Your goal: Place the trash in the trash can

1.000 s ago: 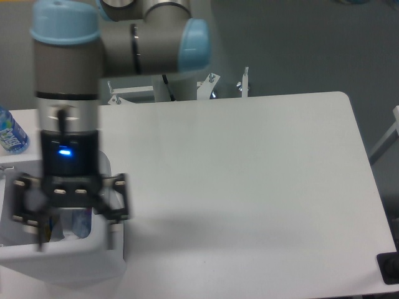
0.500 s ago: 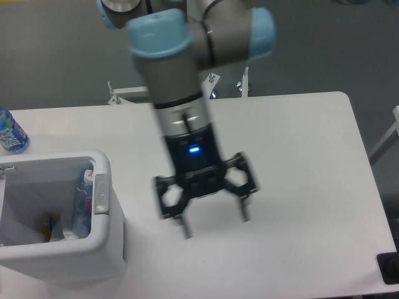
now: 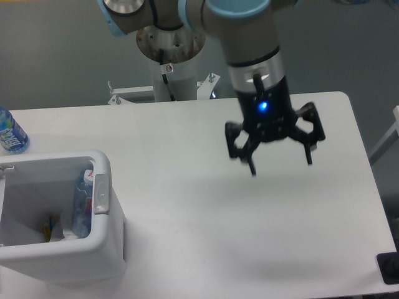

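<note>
The white trash can (image 3: pixel 106 237) stands at the table's front left corner, with a grey tab on its right rim. Inside it, against the right wall, lies the crushed clear bluish bottle (image 3: pixel 81 202) of the trash. Something small and pale with a yellow bit (image 3: pixel 51 228) sits at the bottom; I cannot tell what it is. My gripper (image 3: pixel 280 165) hangs open and empty above the right half of the table, far to the right of the can.
An uncrushed blue-labelled water bottle (image 3: pixel 10 134) stands at the table's left edge, behind the can. A dark object (image 3: pixel 389 268) sits on the table's front right corner. The arm's base (image 3: pixel 171 43) rises behind the table's far edge.
My open gripper has swept from above the trash can rightward and toward the back of the table, ending over its right half. The can's contents have come into view.
</note>
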Motion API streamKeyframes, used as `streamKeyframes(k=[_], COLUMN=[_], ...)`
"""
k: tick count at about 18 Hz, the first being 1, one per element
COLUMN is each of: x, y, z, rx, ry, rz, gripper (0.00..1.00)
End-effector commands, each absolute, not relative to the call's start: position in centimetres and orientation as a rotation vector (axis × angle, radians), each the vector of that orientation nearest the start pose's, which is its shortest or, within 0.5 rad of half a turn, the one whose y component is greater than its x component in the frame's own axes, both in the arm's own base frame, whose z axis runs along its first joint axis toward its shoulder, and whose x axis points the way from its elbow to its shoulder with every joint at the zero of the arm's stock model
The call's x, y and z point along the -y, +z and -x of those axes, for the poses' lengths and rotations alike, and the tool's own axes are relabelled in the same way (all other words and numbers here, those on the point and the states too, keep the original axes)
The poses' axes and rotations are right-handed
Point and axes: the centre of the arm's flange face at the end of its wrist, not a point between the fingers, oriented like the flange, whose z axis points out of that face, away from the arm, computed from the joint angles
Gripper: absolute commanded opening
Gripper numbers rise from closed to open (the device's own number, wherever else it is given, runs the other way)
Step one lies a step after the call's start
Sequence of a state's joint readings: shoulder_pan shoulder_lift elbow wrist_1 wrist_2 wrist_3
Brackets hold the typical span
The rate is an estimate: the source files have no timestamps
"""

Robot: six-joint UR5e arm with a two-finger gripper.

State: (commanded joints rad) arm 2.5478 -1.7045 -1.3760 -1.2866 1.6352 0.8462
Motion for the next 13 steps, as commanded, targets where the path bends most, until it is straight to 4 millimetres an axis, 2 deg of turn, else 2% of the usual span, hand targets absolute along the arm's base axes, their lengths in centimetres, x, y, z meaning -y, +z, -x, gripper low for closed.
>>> streamKeyframes(k=[2, 5, 7, 13], x=[-40.2, -37.5, -35.8, -34.5], y=[55.5, 56.2, 56.1, 56.5], z=[40.9, 41.0, 41.3, 42.5], rx=[0.114, -0.017, -0.022, 0.023], ry=[0.448, 0.454, 0.464, 0.483], rz=[2.985, 3.018, 3.022, 3.011], gripper=[1.00, 1.00, 1.00, 1.00])
